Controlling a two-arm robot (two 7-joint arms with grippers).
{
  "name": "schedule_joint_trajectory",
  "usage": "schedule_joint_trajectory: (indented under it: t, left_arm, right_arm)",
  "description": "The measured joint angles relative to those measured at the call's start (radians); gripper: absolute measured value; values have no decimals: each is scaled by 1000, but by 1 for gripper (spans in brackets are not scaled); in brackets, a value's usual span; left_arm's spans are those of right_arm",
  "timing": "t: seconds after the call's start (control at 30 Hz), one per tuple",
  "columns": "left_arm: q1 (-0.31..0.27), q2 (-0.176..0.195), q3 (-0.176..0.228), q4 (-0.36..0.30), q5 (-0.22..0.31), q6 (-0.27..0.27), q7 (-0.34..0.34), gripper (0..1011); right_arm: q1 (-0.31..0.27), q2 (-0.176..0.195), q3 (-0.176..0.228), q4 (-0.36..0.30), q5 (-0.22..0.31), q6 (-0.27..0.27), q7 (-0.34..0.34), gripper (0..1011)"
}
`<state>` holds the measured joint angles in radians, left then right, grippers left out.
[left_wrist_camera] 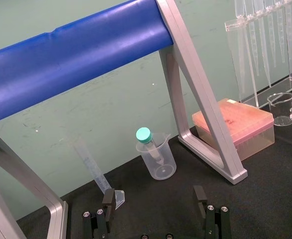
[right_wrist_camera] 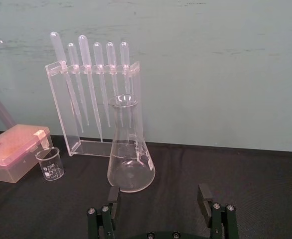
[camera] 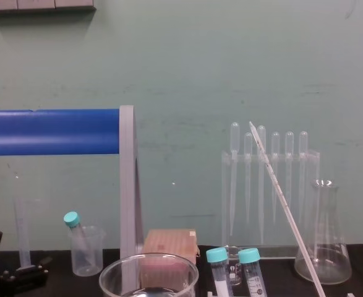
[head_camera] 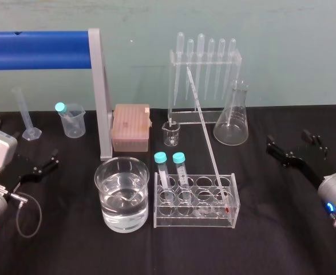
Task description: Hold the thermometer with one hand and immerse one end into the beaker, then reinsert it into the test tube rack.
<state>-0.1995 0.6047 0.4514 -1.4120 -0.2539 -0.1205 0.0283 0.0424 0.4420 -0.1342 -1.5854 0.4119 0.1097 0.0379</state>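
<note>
Thermometer (head_camera: 207,137) leaning in the rack (head_camera: 193,221) beside the beaker (head_camera: 106,200) — lower end cut off in the chest view; left gripper (left_wrist_camera: 154,195) and right gripper (right_wrist_camera: 159,192) parked, fingers apart.

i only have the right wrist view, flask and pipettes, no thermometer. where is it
observer: the thermometer stands tilted in the test tube rack, foot in a hole at the rack's right end, top leaning back and to the left.
operator: and the beaker
observer: the beaker, holding clear liquid, stands just left of that rack.
operator: left hand?
observer: the left hand is open and empty, parked left of the beaker; the right hand is parked right of the rack.
</note>
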Motion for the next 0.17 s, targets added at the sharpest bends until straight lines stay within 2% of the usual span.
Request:
schedule_joint_trajectory:
  t: [0.17]
  left_arm:
    - [0,0,0,0,0,0,0,1008]
  right_arm:
    - [0,0,-1,-1,0,0,0,1000]
